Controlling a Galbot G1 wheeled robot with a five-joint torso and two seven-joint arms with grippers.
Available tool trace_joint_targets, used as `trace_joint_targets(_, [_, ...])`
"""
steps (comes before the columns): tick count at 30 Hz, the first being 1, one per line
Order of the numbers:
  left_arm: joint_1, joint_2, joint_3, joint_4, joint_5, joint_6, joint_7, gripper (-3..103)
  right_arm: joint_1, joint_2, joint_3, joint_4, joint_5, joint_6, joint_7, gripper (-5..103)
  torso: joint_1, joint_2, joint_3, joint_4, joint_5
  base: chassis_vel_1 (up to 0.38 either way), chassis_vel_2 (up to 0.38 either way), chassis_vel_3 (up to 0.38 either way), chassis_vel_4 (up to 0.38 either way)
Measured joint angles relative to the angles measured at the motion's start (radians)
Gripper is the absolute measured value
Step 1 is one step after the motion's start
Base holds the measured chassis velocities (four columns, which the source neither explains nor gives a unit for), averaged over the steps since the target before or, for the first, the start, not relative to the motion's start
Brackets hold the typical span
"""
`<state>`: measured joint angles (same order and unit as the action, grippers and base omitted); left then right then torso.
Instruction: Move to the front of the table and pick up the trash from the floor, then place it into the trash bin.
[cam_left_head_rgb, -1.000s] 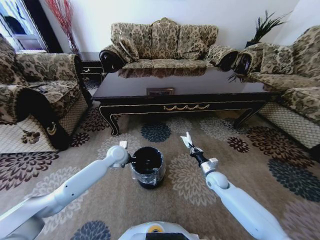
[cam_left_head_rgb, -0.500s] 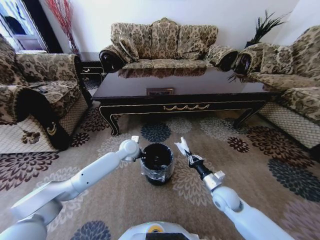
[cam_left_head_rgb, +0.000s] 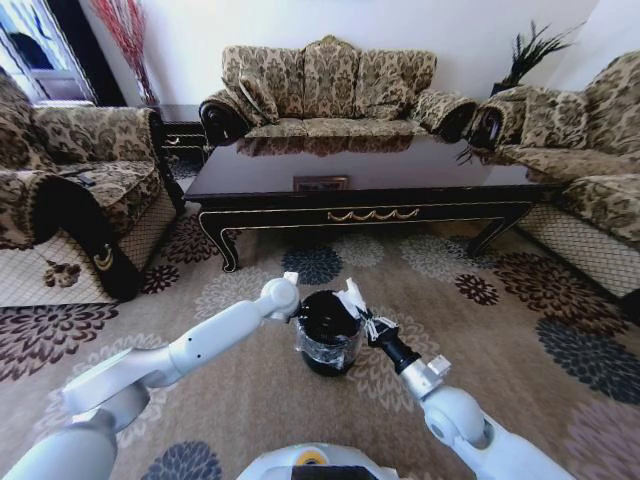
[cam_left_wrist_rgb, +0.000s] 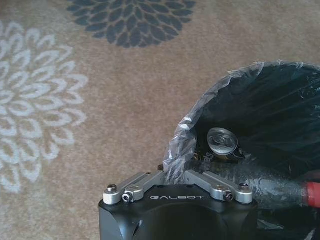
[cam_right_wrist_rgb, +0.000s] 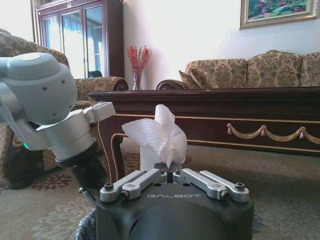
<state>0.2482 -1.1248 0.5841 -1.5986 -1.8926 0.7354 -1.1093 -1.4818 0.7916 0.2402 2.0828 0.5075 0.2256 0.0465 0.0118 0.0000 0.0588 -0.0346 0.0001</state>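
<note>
White paper wad (cam_right_wrist_rgb: 159, 134); black bin (cam_left_head_rgb: 326, 330); near-black, gold-trimmed table (cam_left_head_rgb: 360, 190); beige floral carpet (cam_left_head_rgb: 520, 330).

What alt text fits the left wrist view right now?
The left gripper grips the plastic liner at the trash bin rim, jaws closed on it. Inside the bin lie a clear bottle with a red cap and other litter; flowered carpet lies beside it.
</note>
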Motion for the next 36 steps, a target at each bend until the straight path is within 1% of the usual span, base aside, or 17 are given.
trace_joint_targets(5, [-0.008,-0.014,0.009,0.002,-0.008,0.0,-0.008,0,-0.004,0.003,-0.001,-0.021,-0.009,0.009,-0.003,0,0.0,0.0,0.0,0.0002,-0.0001,0.0,0.0,0.0,0.0])
trace_joint_targets(14, [-0.008,-0.013,0.005,-0.02,-0.022,0.0,-0.021,0,0.005,0.008,-0.02,-0.052,-0.027,0.018,-0.001,0,0.0,0.0,0.0,0.0003,0.0,0.0,0.0,0.0,0.0])
trace_joint_targets(15, [-0.003,-0.012,0.003,-0.026,-0.024,0.0,-0.023,0,0.007,0.01,-0.02,-0.055,-0.028,0.02,0.0,5,0.0,0.0,0.0,0.0003,0.0,0.0,0.0,0.0,0.0])
trace_joint_targets(17, [0.001,-0.012,0.003,-0.03,-0.027,0.0,-0.024,0,0.009,0.01,-0.021,-0.058,-0.028,0.022,0.0,5,0.0,0.0,0.0,0.0003,-0.0002,0.0,0.0,0.0,0.0])
trace_joint_targets(18, [0.007,-0.011,0.003,-0.035,-0.028,0.0,-0.025,0,0.011,0.008,-0.022,-0.061,-0.029,0.023,0.001,16,0.0,0.0,0.0,0.0002,-0.0001,0.0,0.0,0.0,0.0])
trace_joint_targets(19, [0.009,-0.011,0.003,-0.035,-0.027,0.0,-0.026,0,0.011,0.007,-0.023,-0.061,-0.029,0.024,0.002,16,0.0,0.0,0.0,0.0002,-0.0001,0.0,0.0,0.0,0.0])
trace_joint_targets(20, [0.01,-0.011,0.001,-0.034,-0.026,0.0,-0.027,0,0.011,0.005,-0.024,-0.061,-0.029,0.024,0.002,21,0.0,0.0,0.0,0.0002,-0.0002,0.0,0.0,0.0,0.0])
trace_joint_targets(21, [0.01,-0.011,0.001,-0.034,-0.026,0.0,-0.027,0,0.011,0.005,-0.024,-0.061,-0.029,0.024,0.002,21,0.0,0.0,0.0,0.0002,-0.0002,0.0,0.0,0.0,0.0])
trace_joint_targets(24, [0.009,-0.007,-0.005,-0.034,-0.025,0.0,-0.027,0,0.011,0.004,-0.031,-0.057,-0.029,0.024,0.002,37,0.0,0.0,0.0,0.0002,-0.0002,0.0,0.0,0.0,0.0])
trace_joint_targets(26, [0.009,-0.004,-0.005,-0.034,-0.025,0.0,-0.027,0,0.012,0.004,-0.033,-0.057,-0.029,0.024,0.003,37,0.0,0.0,0.0,0.0001,-0.0001,0.0,0.0,0.0,0.0])
trace_joint_targets(30, [0.009,0.007,-0.01,-0.037,-0.024,0.0,-0.027,0,0.01,0.005,-0.037,-0.057,-0.033,0.024,0.002,59,0.0,0.0,0.0,0.0002,-0.0002,0.0,0.0,0.0,0.0])
trace_joint_targets(31, [0.009,0.007,-0.01,-0.037,-0.024,0.0,-0.027,0,0.01,0.005,-0.037,-0.057,-0.033,0.024,0.002,59,0.0,0.0,0.0,0.0002,-0.0002,0.0,0.0,0.0,0.0])
trace_joint_targets(32, [0.011,0.008,-0.012,-0.039,-0.023,0.0,-0.027,0,0.007,0.005,-0.037,-0.057,-0.035,0.024,0.002,65,0.0,0.0,0.0,0.0003,-0.0002,0.0,0.0,0.0,0.0])
trace_joint_targets(33, [0.013,0.009,-0.013,-0.041,-0.023,0.0,-0.027,0,0.005,0.006,-0.038,-0.057,-0.036,0.024,0.002,65,0.0,0.0,0.0,0.0002,-0.0001,0.0,0.0,0.0,0.0])
trace_joint_targets(35, [0.017,0.009,-0.014,-0.046,-0.023,0.0,-0.028,0,0.002,0.01,-0.041,-0.057,-0.041,0.024,0.001,76,0.0,0.0,0.0,0.0001,-0.0001,0.0,0.0,0.0,0.0])
trace_joint_targets(36, [0.017,0.009,-0.014,-0.046,-0.023,0.0,-0.028,0,0.002,0.01,-0.041,-0.057,-0.041,0.024,0.001,76,0.0,0.0,0.0,0.0001,-0.0001,0.0,0.0,0.0,0.0])
